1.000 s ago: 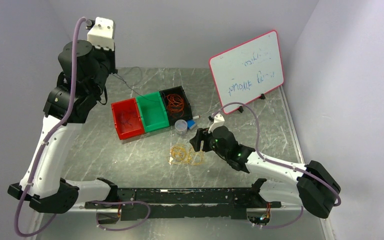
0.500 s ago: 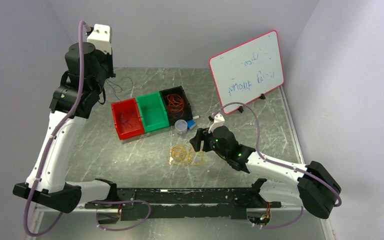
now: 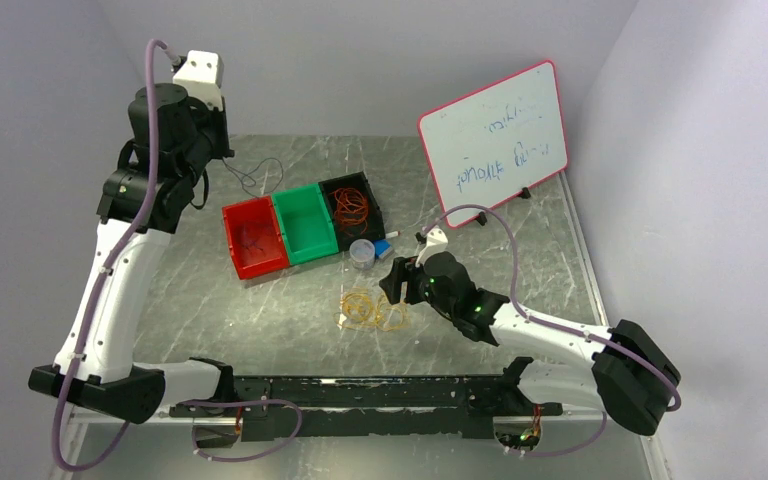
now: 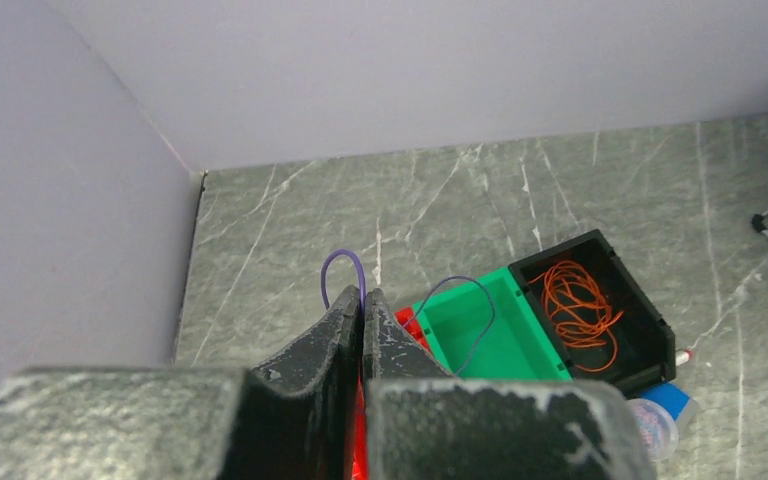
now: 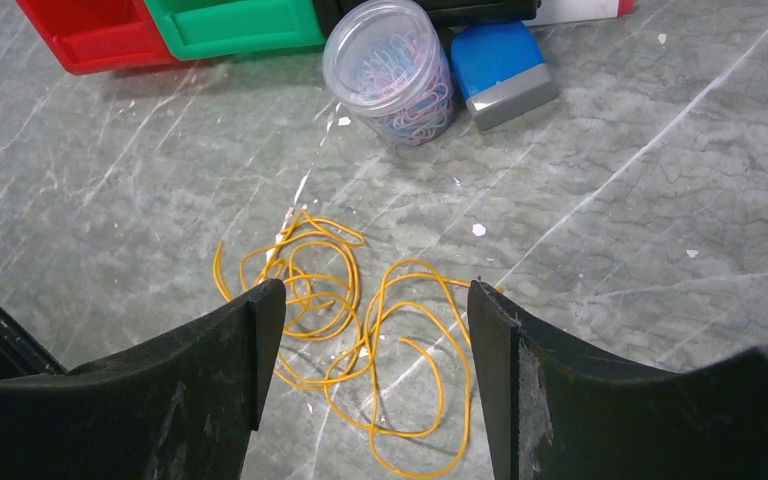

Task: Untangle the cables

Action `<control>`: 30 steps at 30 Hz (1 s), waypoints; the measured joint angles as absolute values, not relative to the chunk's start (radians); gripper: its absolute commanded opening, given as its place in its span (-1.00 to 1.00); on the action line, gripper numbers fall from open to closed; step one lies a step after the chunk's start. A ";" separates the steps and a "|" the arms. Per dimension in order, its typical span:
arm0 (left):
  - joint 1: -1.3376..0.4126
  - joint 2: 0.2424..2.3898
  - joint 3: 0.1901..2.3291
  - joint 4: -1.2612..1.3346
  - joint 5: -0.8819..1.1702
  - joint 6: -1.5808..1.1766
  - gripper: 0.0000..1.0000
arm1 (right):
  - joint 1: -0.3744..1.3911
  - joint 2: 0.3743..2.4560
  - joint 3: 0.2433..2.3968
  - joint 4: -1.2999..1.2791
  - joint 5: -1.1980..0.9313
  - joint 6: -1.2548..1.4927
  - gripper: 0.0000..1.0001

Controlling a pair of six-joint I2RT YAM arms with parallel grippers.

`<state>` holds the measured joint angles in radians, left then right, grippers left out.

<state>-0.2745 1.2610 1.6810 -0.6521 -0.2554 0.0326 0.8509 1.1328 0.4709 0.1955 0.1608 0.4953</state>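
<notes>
Now your left gripper [image 4: 363,300] sits high over the table's far left corner, its fingers pressed together on the purple cable [image 4: 343,253]. That cable arches up out of the fingertips, and a second arc of it curves down in front of the green bin [image 4: 520,340]. Your right gripper [image 5: 372,300] hovers low above the yellow cable [image 5: 345,330], fingers wide apart with nothing between them. The yellow cable lies loose on the table [image 3: 210,300] just in front of the bins. It forms two loop clusters side by side, and its long axis runs left to right in the top view. The orange cable [image 4: 570,290] is coiled in the black bin [image 4: 660,330].
</notes>
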 measured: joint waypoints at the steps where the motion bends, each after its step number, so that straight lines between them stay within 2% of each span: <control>1: -0.274 1.261 1.691 -0.657 -0.250 0.030 -0.86 | 0.851 1.135 0.471 0.196 0.161 0.495 0.41; 13: -0.274 1.258 1.917 -0.706 -0.205 0.025 -0.86 | 0.851 1.163 0.471 0.197 0.146 0.492 0.41; 30: -0.274 1.214 2.062 -0.659 -0.170 0.033 -0.86 | 0.851 1.176 0.471 0.198 0.141 0.492 0.41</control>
<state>-0.2741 1.2137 2.0617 -0.6586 -0.1703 0.0334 0.8509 1.1763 0.4709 0.1978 0.1406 0.4923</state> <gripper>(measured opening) 0.076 0.705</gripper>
